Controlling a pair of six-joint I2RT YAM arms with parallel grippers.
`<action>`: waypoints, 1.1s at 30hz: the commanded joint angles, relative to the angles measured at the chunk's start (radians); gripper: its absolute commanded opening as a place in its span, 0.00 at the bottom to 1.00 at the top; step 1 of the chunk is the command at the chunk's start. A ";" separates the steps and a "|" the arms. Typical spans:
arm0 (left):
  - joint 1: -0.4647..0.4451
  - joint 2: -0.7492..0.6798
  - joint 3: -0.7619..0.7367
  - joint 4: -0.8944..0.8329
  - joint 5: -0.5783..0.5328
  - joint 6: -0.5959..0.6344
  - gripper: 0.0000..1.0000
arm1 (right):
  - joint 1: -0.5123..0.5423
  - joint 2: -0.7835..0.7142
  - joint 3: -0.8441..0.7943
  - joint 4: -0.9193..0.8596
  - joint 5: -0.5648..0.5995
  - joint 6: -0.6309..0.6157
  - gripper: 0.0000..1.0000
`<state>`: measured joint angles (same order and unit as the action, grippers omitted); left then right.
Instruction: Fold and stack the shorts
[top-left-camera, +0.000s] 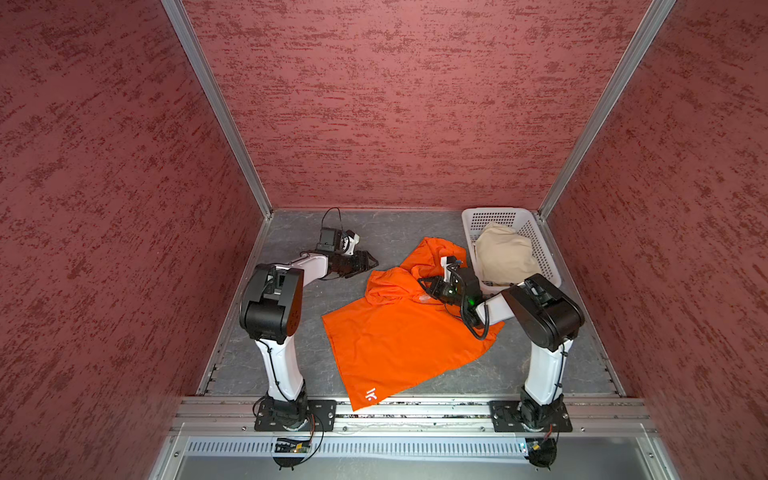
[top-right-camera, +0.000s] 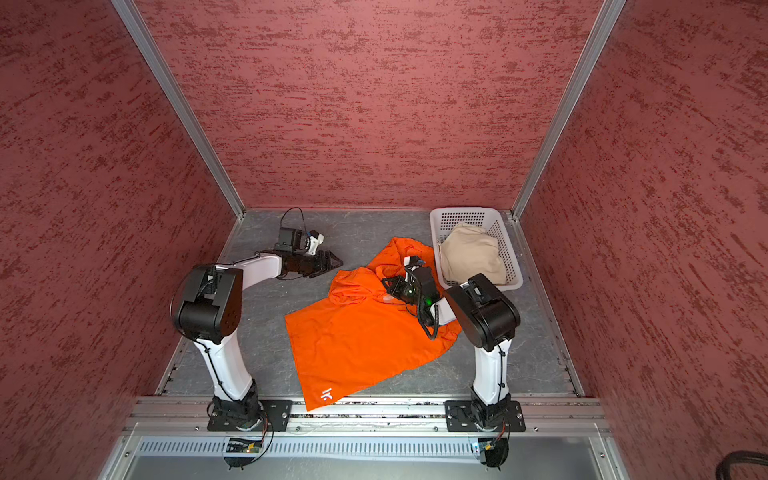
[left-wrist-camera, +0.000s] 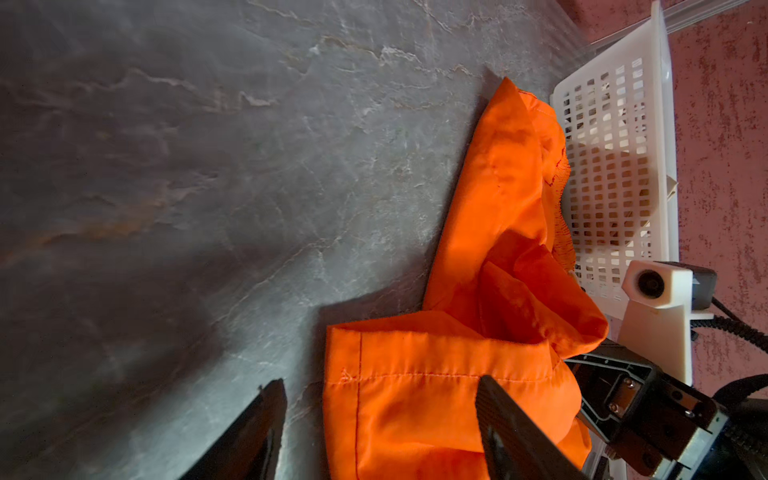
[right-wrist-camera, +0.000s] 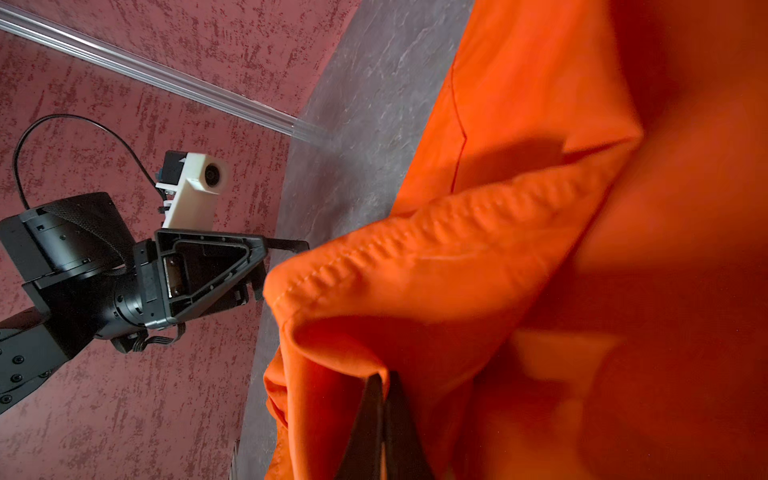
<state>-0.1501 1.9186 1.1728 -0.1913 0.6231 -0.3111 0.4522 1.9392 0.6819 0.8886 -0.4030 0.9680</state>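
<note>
Clearly, right jaws pinch orange shorts (top-left-camera: 395, 332) with white hem logo (top-left-camera: 371, 394); left jaws gape empty.

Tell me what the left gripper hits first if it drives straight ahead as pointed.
Probably the orange shorts: their bunched near edge lies straight ahead of the left gripper, whose jaws stand open. Its height over the table is unclear, so it might skim the cloth.
</note>
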 joint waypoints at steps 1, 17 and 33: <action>-0.005 0.026 0.004 -0.015 0.022 -0.027 0.73 | -0.006 -0.006 0.025 -0.019 0.026 0.000 0.01; -0.065 0.072 -0.020 0.084 0.086 -0.129 0.26 | -0.005 -0.028 0.047 -0.056 0.045 -0.010 0.00; -0.019 -0.346 -0.203 0.051 -0.217 -0.103 0.00 | -0.003 -0.063 0.275 -0.206 0.063 -0.111 0.00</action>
<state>-0.1879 1.6115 1.0252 -0.1322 0.5114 -0.4240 0.4526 1.8816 0.9096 0.7273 -0.3542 0.8841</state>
